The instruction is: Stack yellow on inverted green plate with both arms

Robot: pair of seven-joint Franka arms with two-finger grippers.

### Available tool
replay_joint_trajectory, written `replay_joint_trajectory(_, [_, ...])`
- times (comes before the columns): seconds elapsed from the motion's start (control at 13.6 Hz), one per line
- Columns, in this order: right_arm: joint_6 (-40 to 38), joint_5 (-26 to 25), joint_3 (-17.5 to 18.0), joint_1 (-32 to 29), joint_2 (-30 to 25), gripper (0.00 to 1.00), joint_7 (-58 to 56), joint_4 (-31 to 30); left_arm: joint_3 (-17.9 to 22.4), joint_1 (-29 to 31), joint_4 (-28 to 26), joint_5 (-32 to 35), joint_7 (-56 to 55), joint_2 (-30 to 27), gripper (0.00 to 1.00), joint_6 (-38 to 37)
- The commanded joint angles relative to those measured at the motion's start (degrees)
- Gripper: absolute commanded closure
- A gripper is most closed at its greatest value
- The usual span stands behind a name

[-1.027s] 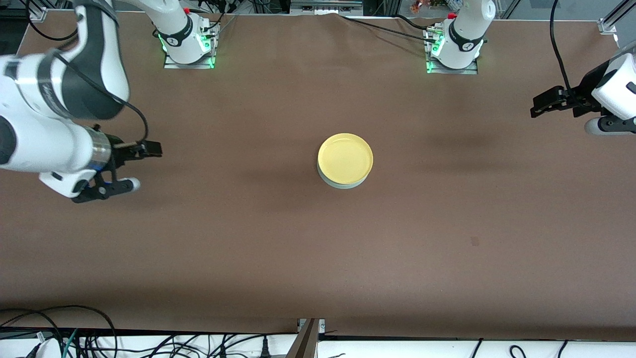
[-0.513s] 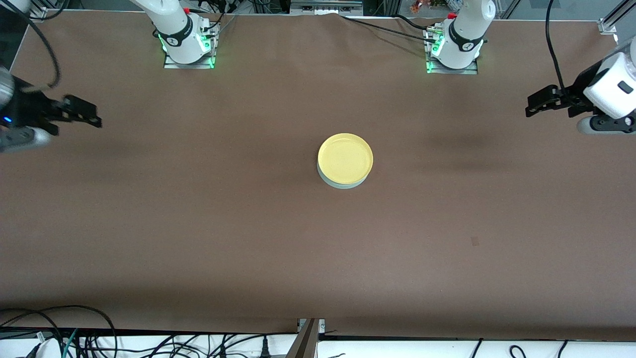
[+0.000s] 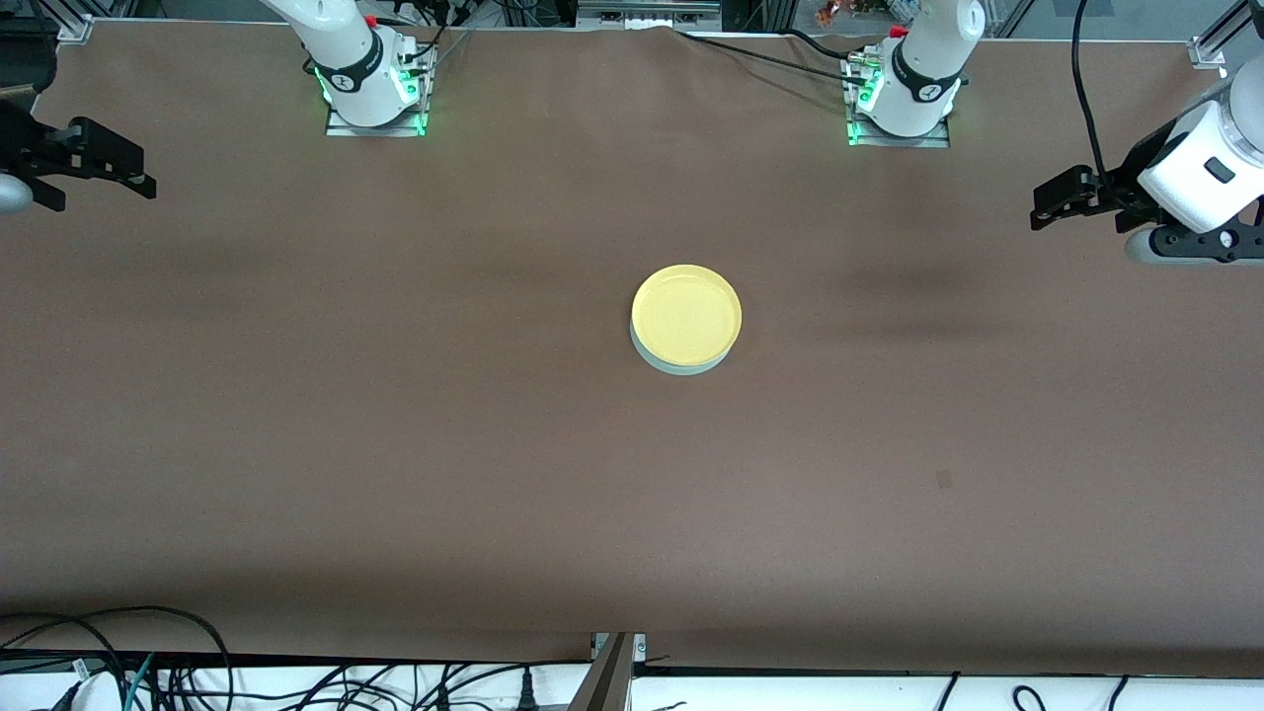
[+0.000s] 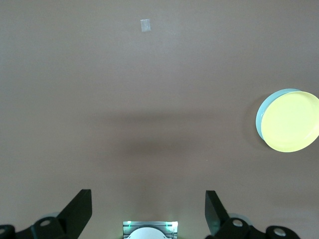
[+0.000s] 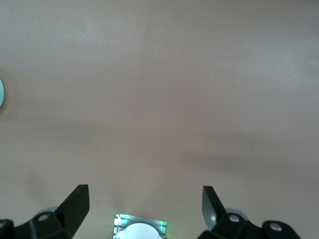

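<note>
at mid-table your yellow plate (image 3: 686, 313) sits on the upside-down green plate (image 3: 681, 364), unmoved since a second ago. your right gripper (image 3: 94, 158) has pulled up and away to the table's edge at the right arm's end, jaws wide, empty. your left gripper (image 3: 1062, 197) has crept slightly toward mid-table at the left arm's end, jaws wide, empty.

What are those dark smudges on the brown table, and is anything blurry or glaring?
Front view: soft arm shadows across the brown table, a faint sheen on the round yellow plate, nothing blurred. Left wrist view: a shadow band above the open left claw.
</note>
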Motion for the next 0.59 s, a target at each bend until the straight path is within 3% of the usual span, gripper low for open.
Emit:
replay_joint_trajectory(0.0, [-0.8,-1.1,1.9,-1.4,-1.1,0.00,0.7,-1.6,0.2,0.5,1.1,-0.5,0.4,0.4,0.00,-0.6])
replay_joint_trajectory(0.51, [-1.6,-1.1,1.5,-1.6,0.9,0.00,0.2,0.8,-0.2,0.5,1.2,-0.4,0.4,0.4,0.00,0.3])
